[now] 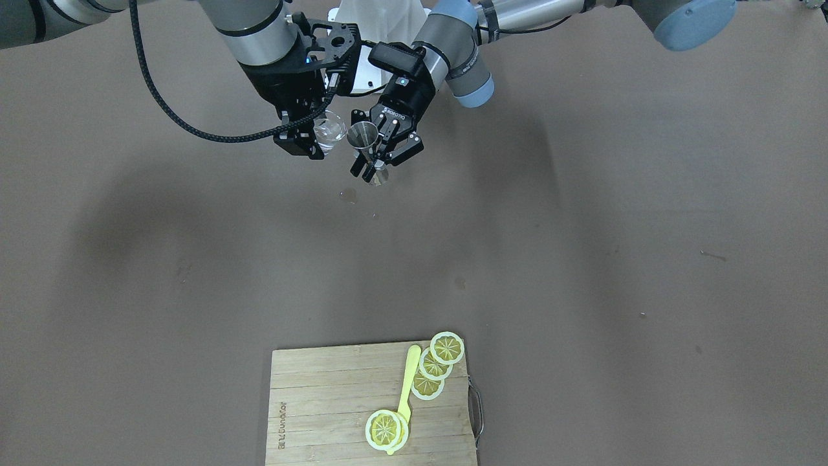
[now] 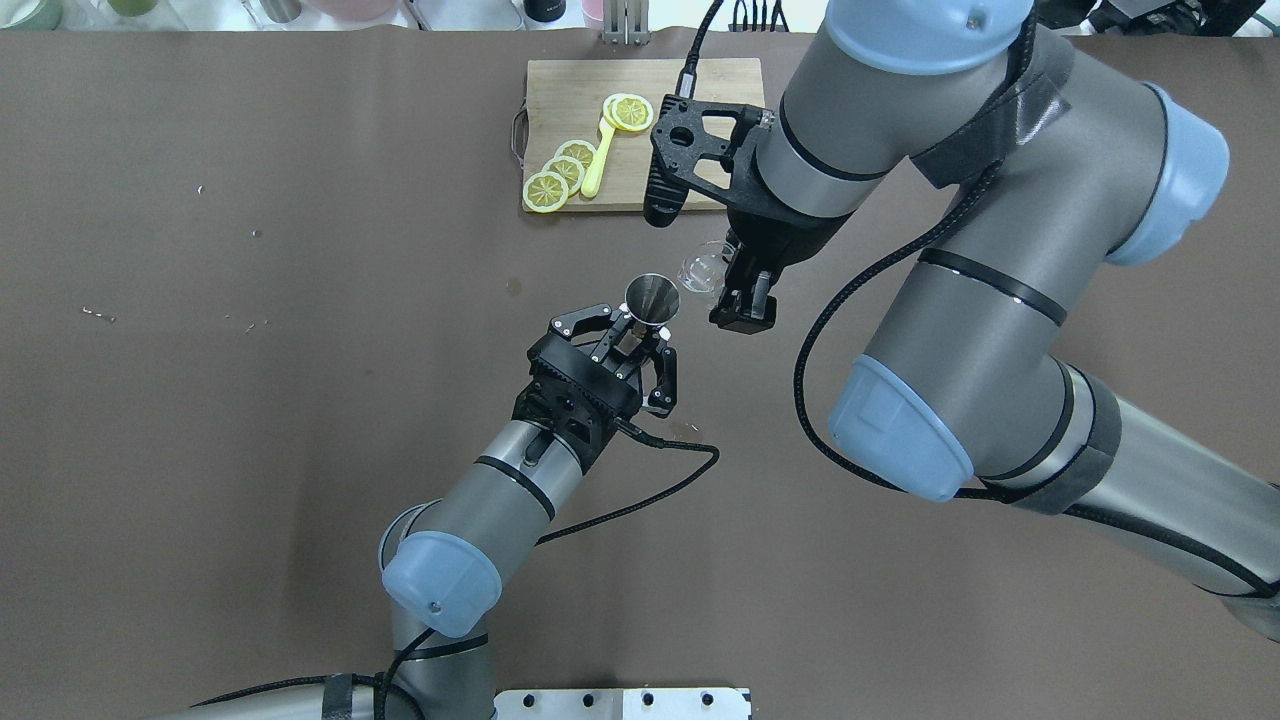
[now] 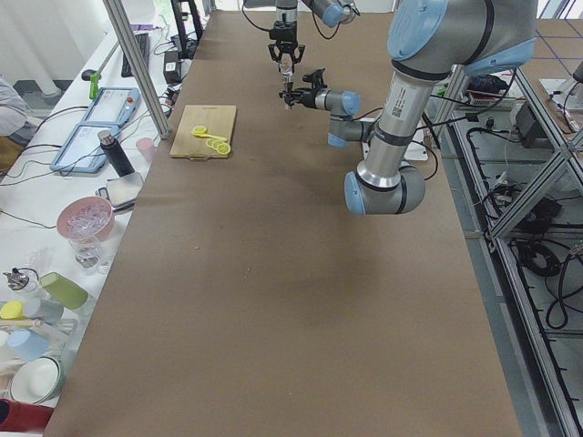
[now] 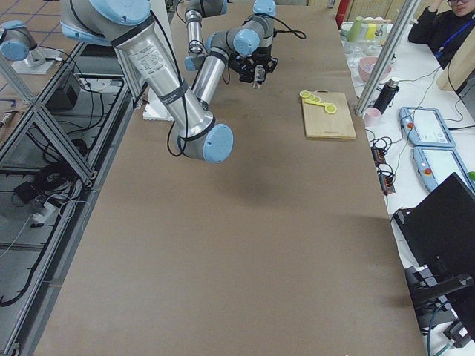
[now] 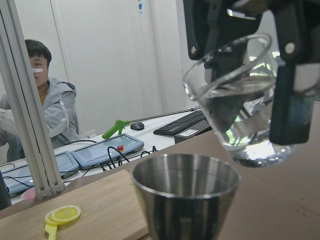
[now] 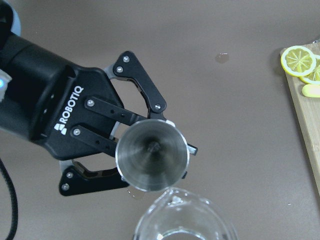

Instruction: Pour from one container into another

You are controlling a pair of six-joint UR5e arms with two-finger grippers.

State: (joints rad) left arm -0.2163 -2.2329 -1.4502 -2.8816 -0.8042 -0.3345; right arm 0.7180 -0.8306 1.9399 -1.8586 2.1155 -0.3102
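1. In the overhead view, a wooden cutting board [image 2: 560, 95] was seen at the upper centre of the frame. Lemon slices [image 2: 547, 190] and a yellow utensil [image 2: 597, 160] were laid on its left part.
2. Below the board, at mid-frame, the left gripper [image 2: 636, 335] was found closed round the narrow waist of the steel jigger [image 2: 652, 298], its fingers drawn in only as far as that waist allowed.
3. The jigger was held upright above the table, with its open upper cone turned upward.
4. Just to the right of the jigger, and slightly higher in the frame, the glass tumbler [image 2: 702, 268] was held tilted, its mouth leaned toward the jigger's rim. In the left wrist view clear liquid was seen inside it.
5. Furthest right, the right gripper [image 2: 728, 280] was clamped on the tumbler's sides, its jaws brought in to the width of the glass.
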